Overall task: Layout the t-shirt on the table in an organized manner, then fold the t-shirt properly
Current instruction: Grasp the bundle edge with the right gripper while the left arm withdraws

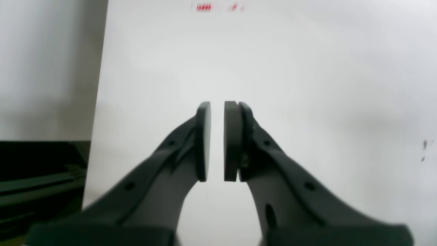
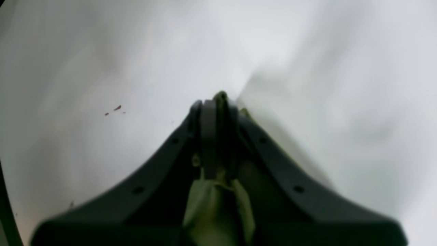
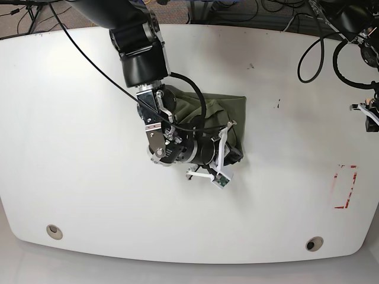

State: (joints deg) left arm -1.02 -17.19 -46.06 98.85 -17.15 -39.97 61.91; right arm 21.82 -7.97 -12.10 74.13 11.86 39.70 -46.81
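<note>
The right wrist view shows the right gripper [image 2: 218, 102] clamped on a fold of the t-shirt [image 2: 218, 208], a grip the arm hides in the base view; there the t-shirt [image 3: 228, 112] lies bunched mid-worktop [image 3: 77, 148], largely covered by the arm; the left wrist view shows the left gripper [image 1: 217, 141] nearly closed, holding nothing, over bare worktop [image 1: 307, 68]; red tape [image 3: 346, 186] marks a spot on the worktop.

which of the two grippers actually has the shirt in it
The right gripper: its fingers are shut on a fold of the olive t-shirt. The left gripper holds nothing, only bare white table beneath it.
</note>
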